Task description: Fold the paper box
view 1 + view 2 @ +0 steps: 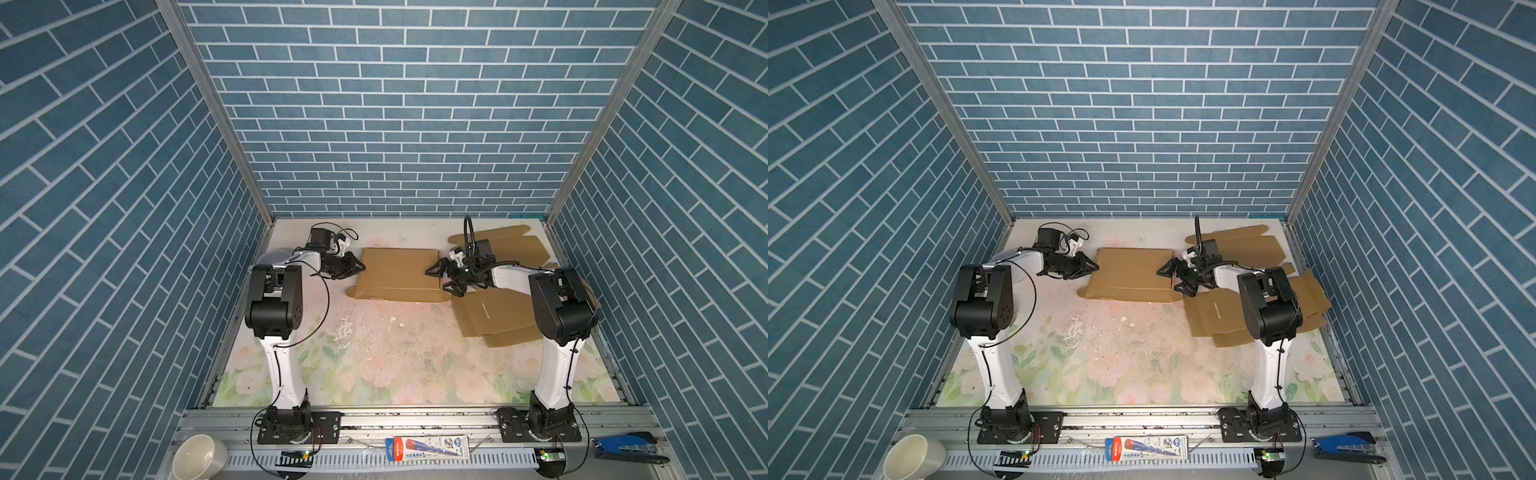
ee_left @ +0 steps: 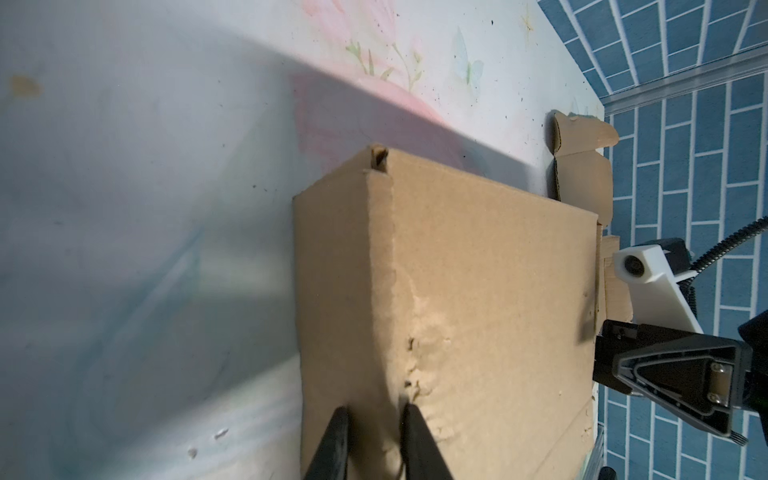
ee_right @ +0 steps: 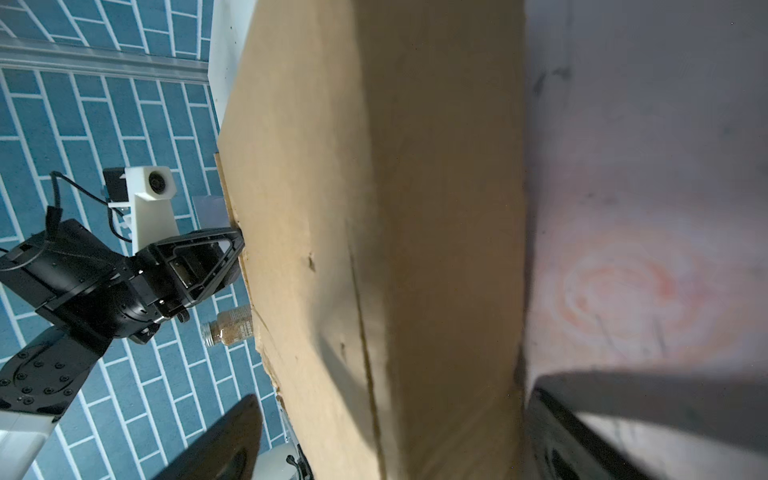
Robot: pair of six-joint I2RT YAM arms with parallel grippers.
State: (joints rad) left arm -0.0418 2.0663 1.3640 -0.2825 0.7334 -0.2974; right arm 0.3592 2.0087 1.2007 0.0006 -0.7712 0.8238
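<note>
Now the left hand [image 1: 360, 268] pinches narrowly on the left edge of the paper box [image 1: 399, 272], which lies at the back of the worktop [image 1: 374, 357]. The right hand [image 1: 437, 279], jaws wide, straddles its other end. It should probably close squarely on that end, with the pinch firm.

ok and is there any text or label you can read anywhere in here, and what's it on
"HB", it seems, sideways: on the blue and red packet on the front rail.
The packet's other print: too small to read.
paper box, cardboard sheets, stapler: no text visible.
</note>
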